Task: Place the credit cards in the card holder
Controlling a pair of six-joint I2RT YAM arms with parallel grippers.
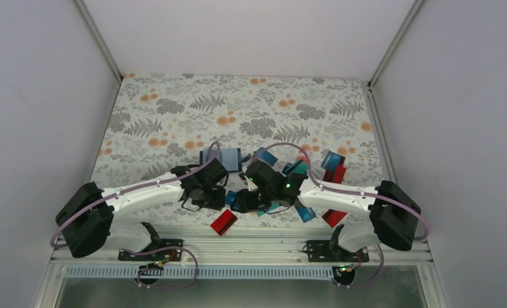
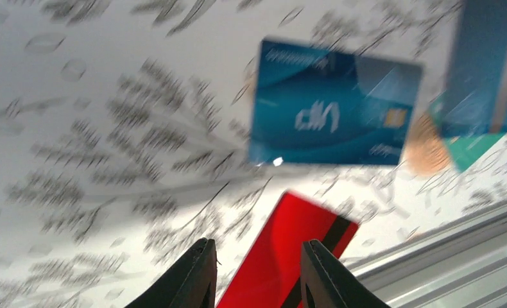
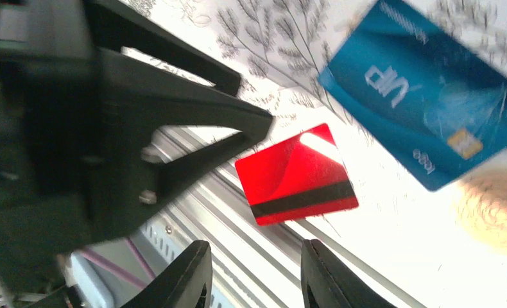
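Both part open, gripping nothing. Seen through the gap of the left end effector (image 2: 257, 249), a red credit card (image 2: 288, 240) lies flat on the floral surface (image 2: 110, 128), with a blue credit card (image 2: 331, 106) beyond it. Same red credit card lies ahead of the right end effector (image 3: 254, 250). The card holder (image 1: 229, 158) sits just beyond the left end effector.

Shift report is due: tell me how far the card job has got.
Done: nothing that shows; what the card holder holds cannot be seen. In hand: nothing; the left end effector and right end effector both stand open near a red card lying flat. Left: that card, the blue card and the other credit cards scattered about.
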